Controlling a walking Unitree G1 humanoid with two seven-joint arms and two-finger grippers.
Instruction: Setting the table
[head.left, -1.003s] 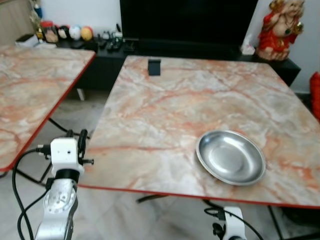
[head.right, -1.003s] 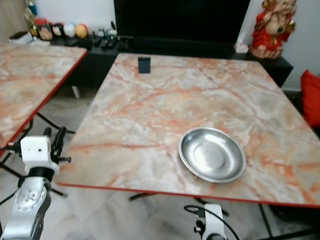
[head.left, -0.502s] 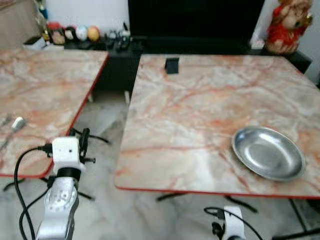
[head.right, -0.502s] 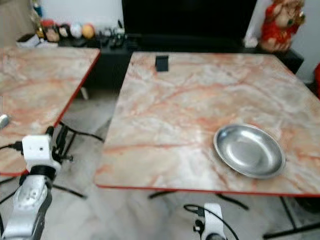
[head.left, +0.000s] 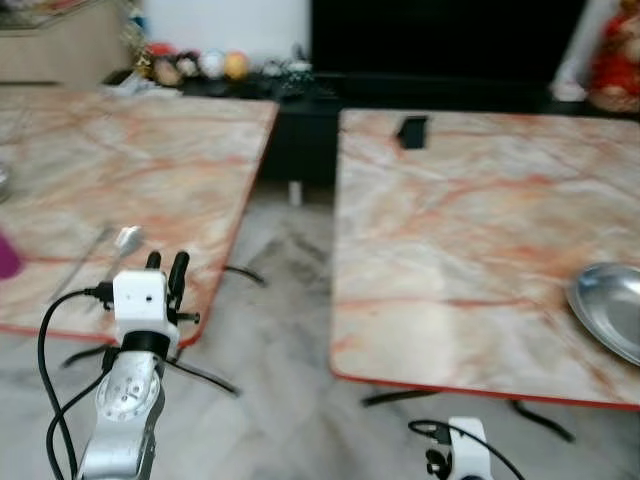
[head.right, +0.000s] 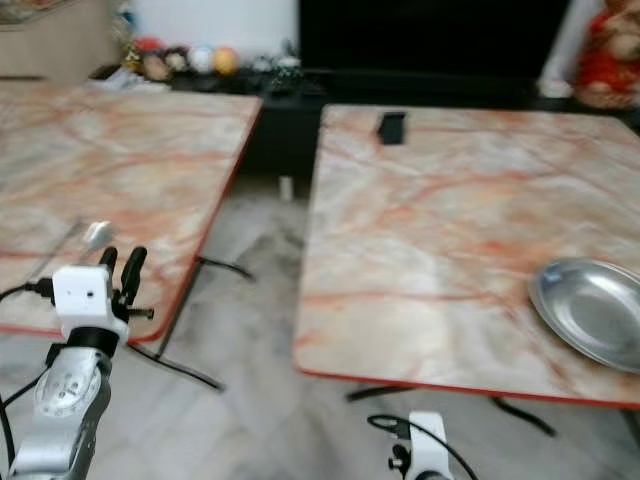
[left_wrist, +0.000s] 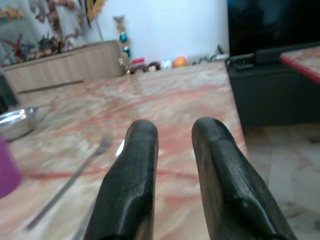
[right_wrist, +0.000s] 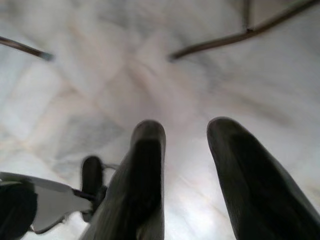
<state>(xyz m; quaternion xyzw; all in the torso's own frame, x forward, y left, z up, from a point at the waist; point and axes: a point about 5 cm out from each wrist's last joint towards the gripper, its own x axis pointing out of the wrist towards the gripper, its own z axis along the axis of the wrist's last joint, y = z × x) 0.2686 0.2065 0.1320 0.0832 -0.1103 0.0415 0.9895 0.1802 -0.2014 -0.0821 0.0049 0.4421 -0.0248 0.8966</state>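
A spoon (head.left: 126, 238) and a fork (left_wrist: 75, 174) lie near the front edge of the left marble table (head.left: 120, 160). A purple cup (left_wrist: 7, 171) and a steel bowl (left_wrist: 15, 122) stand further along that table. A steel plate (head.right: 594, 311) rests on the right marble table (head.right: 450, 220), near its front right. My left gripper (head.left: 165, 266) is raised just in front of the left table's edge, level with the spoon, open and empty. My right gripper (right_wrist: 187, 130) hangs low over the floor, open and holding nothing.
A gap of marble floor (head.left: 285, 300) runs between the two tables, with table legs and a cable across it. A small black object (head.left: 411, 131) stands at the back of the right table. A dark TV cabinet (head.left: 440, 90) with ornaments lines the far wall.
The camera has swung left, so the scene has slid right. The left table with the spoon and fork has come into view and the plate now sits at the right edge.
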